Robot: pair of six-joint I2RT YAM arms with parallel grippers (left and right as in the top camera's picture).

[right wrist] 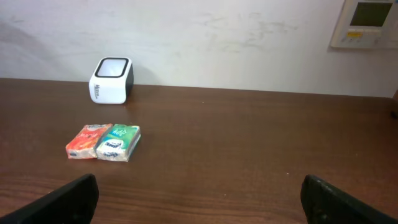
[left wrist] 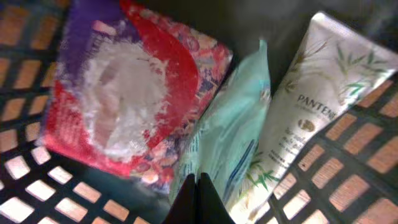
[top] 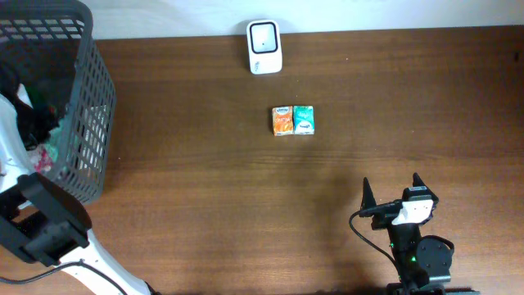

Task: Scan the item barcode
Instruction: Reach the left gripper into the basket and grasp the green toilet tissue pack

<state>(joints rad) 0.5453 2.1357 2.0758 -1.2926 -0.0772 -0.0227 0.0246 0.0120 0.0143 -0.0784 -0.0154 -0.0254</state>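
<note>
Closed left pincer (left wrist: 199, 200) over crinkly teal plastic pouch (left wrist: 233, 127)

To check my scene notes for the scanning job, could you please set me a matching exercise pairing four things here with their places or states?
Things:
1. white box-shaped barcode scanner
2. orange tissue packet
3. white Pantene tube
4. right end effector

Places or states:
A. inside the dark plastic mesh basket
B. beside the green tissue packet
C. at the far edge of the brown wooden table
D. open, holding nothing

Pairs: 1-C, 2-B, 3-A, 4-D.
</note>
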